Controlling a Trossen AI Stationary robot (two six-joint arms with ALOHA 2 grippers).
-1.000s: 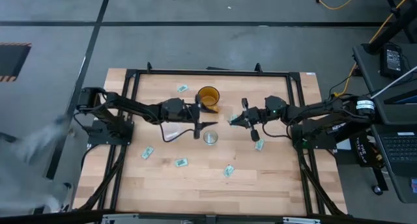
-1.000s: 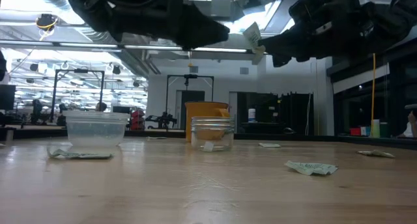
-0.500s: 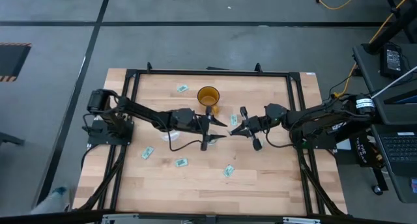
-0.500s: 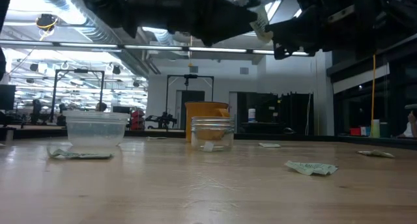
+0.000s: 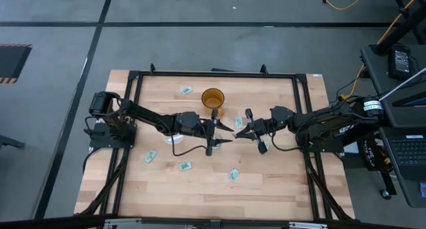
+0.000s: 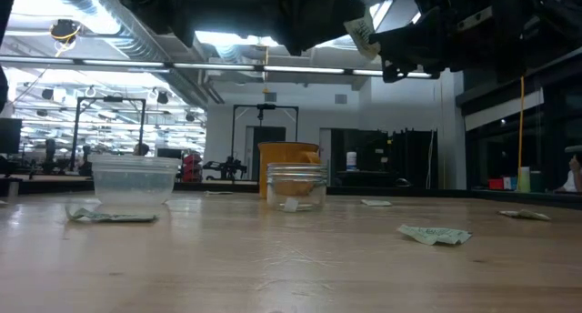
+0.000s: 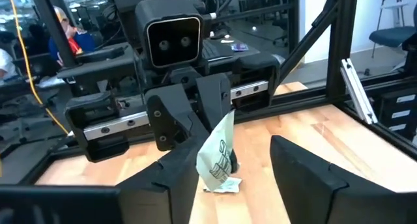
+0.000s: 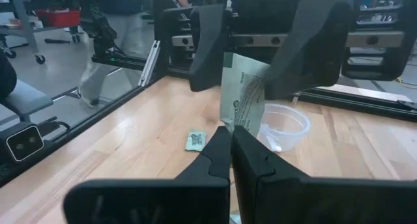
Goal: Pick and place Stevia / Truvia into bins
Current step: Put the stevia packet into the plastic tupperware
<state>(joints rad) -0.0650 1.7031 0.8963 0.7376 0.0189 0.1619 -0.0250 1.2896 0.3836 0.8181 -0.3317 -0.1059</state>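
So the right gripper (image 5: 243, 130) is pinching a green Stevia sachet (image 8: 244, 100) mid-air above the table centre, and the left gripper (image 5: 225, 133) faces it, fingers spread around that sachet.

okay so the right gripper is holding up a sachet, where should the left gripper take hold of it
Probably the free upper half of the sachet. The right gripper pinches its lower edge, so it stands upright. The left gripper, open and facing it, should come in level, one finger on each flat face.
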